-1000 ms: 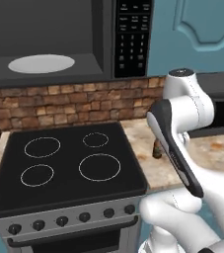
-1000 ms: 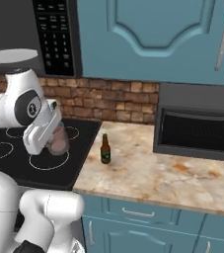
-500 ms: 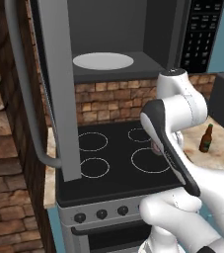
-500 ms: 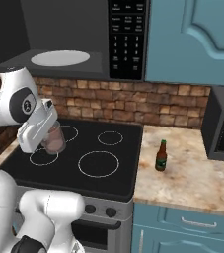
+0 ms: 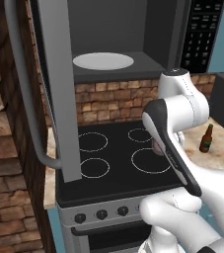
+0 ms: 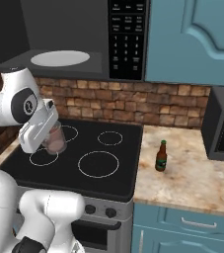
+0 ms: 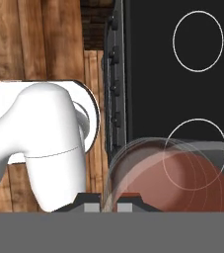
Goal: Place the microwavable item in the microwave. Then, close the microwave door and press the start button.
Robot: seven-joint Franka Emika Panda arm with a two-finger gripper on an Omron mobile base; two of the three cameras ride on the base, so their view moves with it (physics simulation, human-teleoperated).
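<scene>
The microwavable item, a short pinkish glass cup [image 6: 55, 142], hangs above the front left of the black stove [image 6: 91, 170]. My gripper [image 6: 51, 134] is shut on its rim. In the hand view the cup [image 7: 175, 178] sits large just past my gripper [image 7: 111, 203], over a burner ring. From the left, the arm hides all but a sliver of the cup [image 5: 156, 147]. The microwave [image 5: 133, 29] stands open above the stove, its white turntable plate [image 5: 103, 61] bare. The microwave door [image 5: 59, 94] swings out to the left, with its curved handle [image 5: 22, 94] toward me.
A brown-green beer bottle [image 6: 161, 156] stands on the stone counter [image 6: 192, 180] right of the stove. The black keypad [image 6: 127, 39] sits at the microwave's right side. A dark countertop oven [image 6: 222, 131] is at the far right, with blue cabinets [image 6: 197, 34] above it.
The base has driven left, so the whole scene slid right in both base views and the open microwave door came into view. The cup stays in my shut gripper.
</scene>
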